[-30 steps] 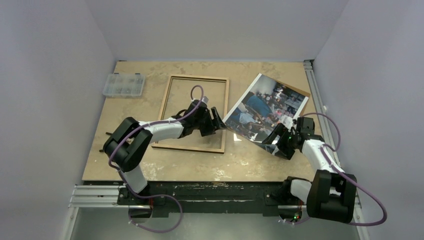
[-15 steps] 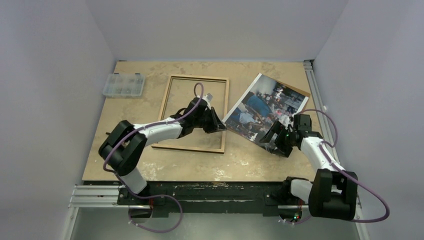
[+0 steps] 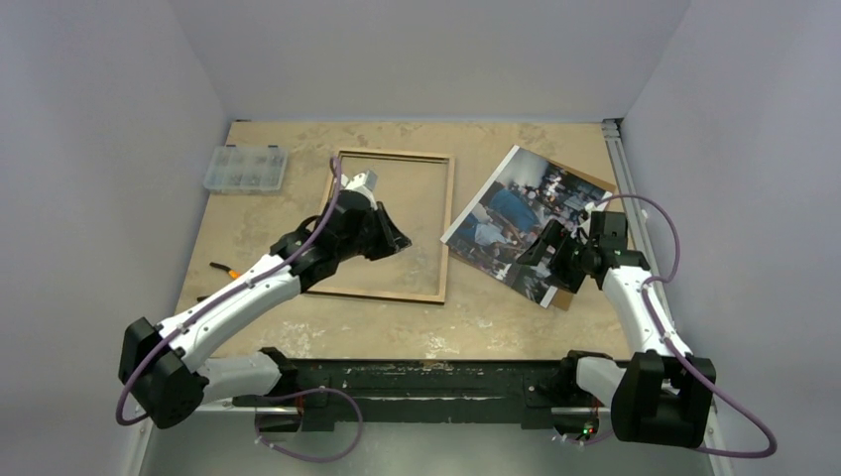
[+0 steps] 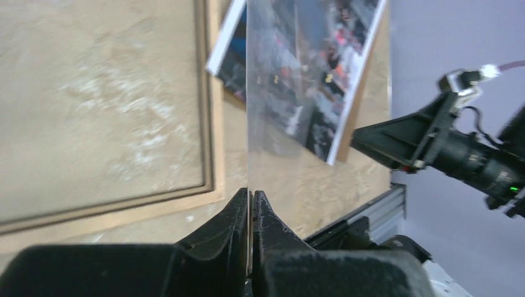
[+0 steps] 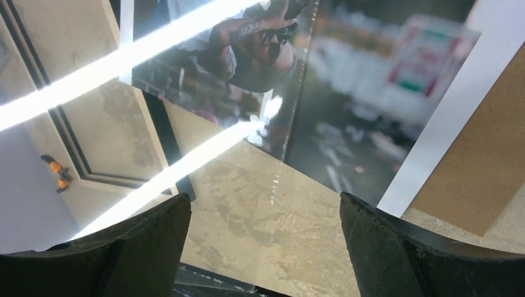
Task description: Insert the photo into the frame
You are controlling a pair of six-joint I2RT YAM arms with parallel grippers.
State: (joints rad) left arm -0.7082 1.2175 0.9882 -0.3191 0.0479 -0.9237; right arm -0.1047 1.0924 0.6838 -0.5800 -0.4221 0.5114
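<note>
You pinch a clear pane (image 4: 309, 93) in the left gripper (image 4: 250, 197), the right gripper (image 5: 263, 207) open just short of the photo (image 5: 359, 86), not yet in the frame (image 3: 397, 153).

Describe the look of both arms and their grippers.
The left arm and right arm have white links with bulky black joints; a purple cable loops along each. The left gripper and right gripper are black, each with two wedge-shaped fingers.

Our left tool (image 4: 251, 197) has pinched shut on a clear sheet (image 4: 309, 99) and drawn back from the photo (image 3: 526, 203) corner to above the frame (image 3: 448, 228), now held higher. Our right tool (image 5: 263, 210) has shifted farther up along the photo's near edge.
</note>
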